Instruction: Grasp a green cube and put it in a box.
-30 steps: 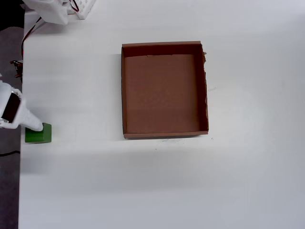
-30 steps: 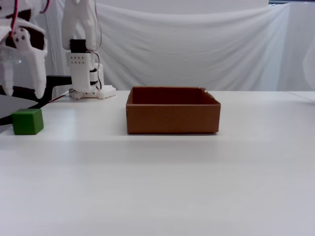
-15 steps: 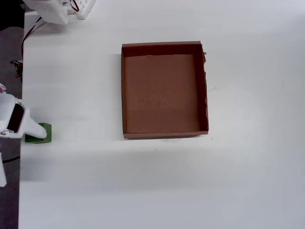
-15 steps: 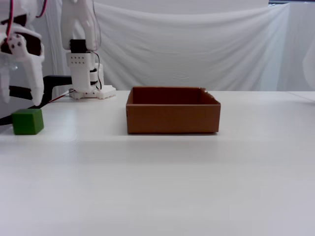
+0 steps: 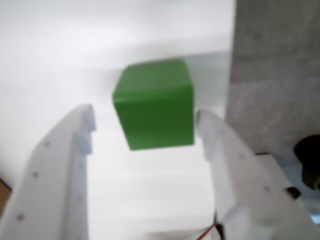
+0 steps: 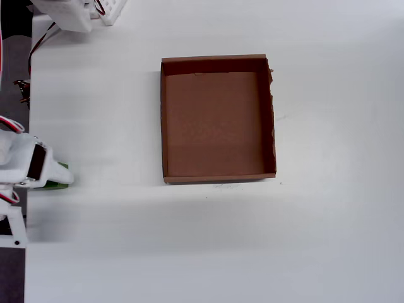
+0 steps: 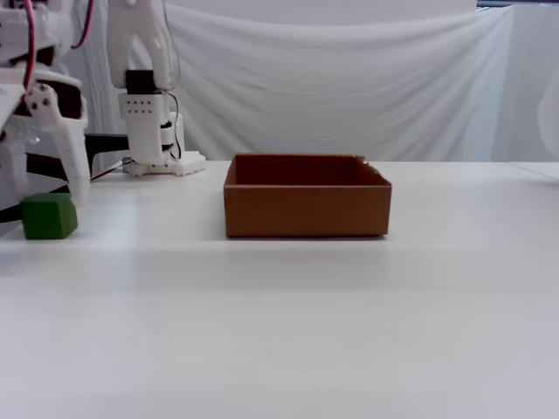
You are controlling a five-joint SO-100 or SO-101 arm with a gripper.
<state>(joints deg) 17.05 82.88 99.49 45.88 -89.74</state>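
Wrist view shows the green cube [image 5: 154, 104] lying between the two white fingers [image 5: 65, 165] of the gripper [image 5: 145, 120], whose jaws stand spread apart with nothing clamped. A gap of white table [image 5: 60, 50] shows between the cube and the finger on the left of that view; the finger on the right comes just beside the cube's face, and whether it touches cannot be told through the blur. The cube rests on the table close to its edge. Seen from the fixed view, the gripper [image 7: 44, 196] straddles the cube [image 7: 49, 216] at the far left. Farther along the table, well apart from both, stands the box [image 7: 306, 208], empty in the overhead view [image 6: 218, 120].
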